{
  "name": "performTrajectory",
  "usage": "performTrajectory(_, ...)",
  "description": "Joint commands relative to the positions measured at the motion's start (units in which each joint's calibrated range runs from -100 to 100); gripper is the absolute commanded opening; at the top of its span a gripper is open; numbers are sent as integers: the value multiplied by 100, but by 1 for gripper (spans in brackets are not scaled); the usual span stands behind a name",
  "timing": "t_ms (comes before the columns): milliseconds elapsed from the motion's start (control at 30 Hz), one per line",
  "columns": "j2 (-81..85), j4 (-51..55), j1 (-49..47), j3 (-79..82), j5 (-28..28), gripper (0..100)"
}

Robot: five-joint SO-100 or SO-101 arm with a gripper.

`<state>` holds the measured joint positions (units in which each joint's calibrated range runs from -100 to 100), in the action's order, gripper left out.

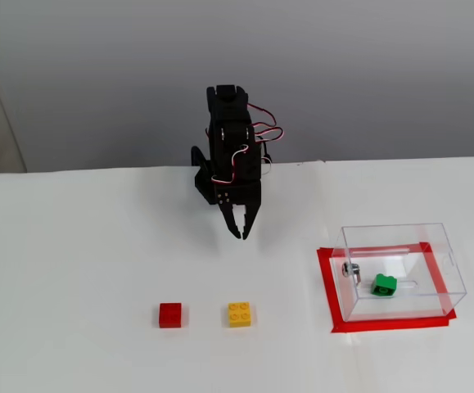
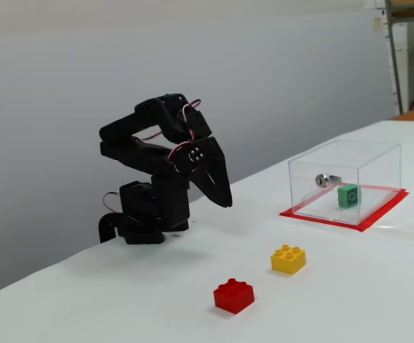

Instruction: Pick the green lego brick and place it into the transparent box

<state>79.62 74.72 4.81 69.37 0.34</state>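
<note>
The green lego brick (image 1: 384, 285) (image 2: 347, 195) lies inside the transparent box (image 1: 444, 254) (image 2: 378, 158), beside a small metal fitting (image 1: 350, 269) (image 2: 322, 179). The box stands on a red tape frame at the right in both fixed views. My black gripper (image 1: 240, 232) (image 2: 224, 201) hangs folded close to the arm's base, tips pointing down, well left of the box. Its fingers are together and hold nothing.
A red brick (image 1: 170, 314) (image 2: 234, 294) and a yellow brick (image 1: 239, 313) (image 2: 288, 259) sit side by side on the white table in front of the arm. The arm's base (image 2: 146, 214) stands at the table's back edge by a grey wall.
</note>
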Motion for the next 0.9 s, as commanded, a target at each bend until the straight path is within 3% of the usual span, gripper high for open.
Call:
performTrajectory(0,553,-48,55,278,-13,1)
performTrajectory(533,1979,-492,63,1860,2,1)
performTrajectory(867,2021,-597,63,2421,-19,1)
